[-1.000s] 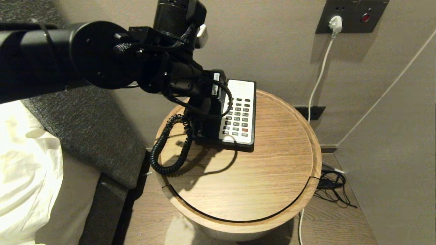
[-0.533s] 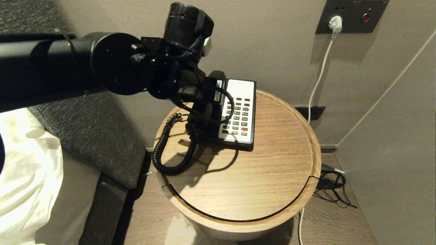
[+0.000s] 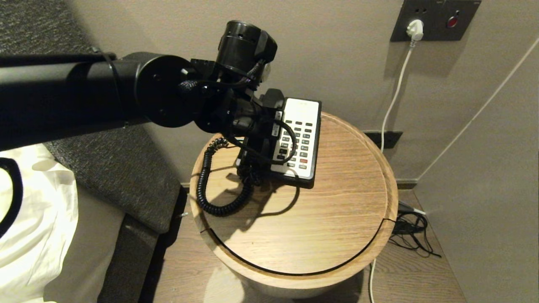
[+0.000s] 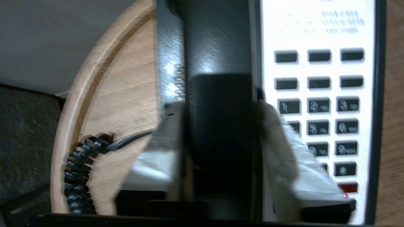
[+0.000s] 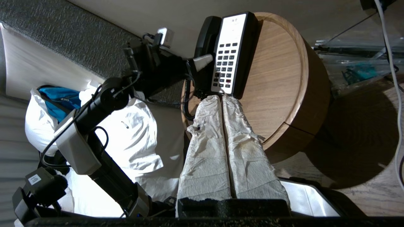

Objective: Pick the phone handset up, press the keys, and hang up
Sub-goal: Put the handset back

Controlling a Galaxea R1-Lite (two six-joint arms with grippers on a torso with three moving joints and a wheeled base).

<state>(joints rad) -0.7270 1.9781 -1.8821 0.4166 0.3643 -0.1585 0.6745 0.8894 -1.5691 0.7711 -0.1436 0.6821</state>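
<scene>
Left gripper (image 4: 217, 138) fingers straddle the phone handset (image 4: 217, 56) on its base (image 4: 318, 28); grip undetermined. Right gripper (image 5: 222, 104) fingers together.

Head view angled down, wrist views close and far, phone (image 3: 297, 143) shared

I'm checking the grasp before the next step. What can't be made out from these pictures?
- Head view: the left arm hides the left gripper and most of the phone handset.
- Left wrist view: motion blur smears the key labels; the fingers cover some keys.
- Right wrist view: the phone base is too small to read.
</scene>
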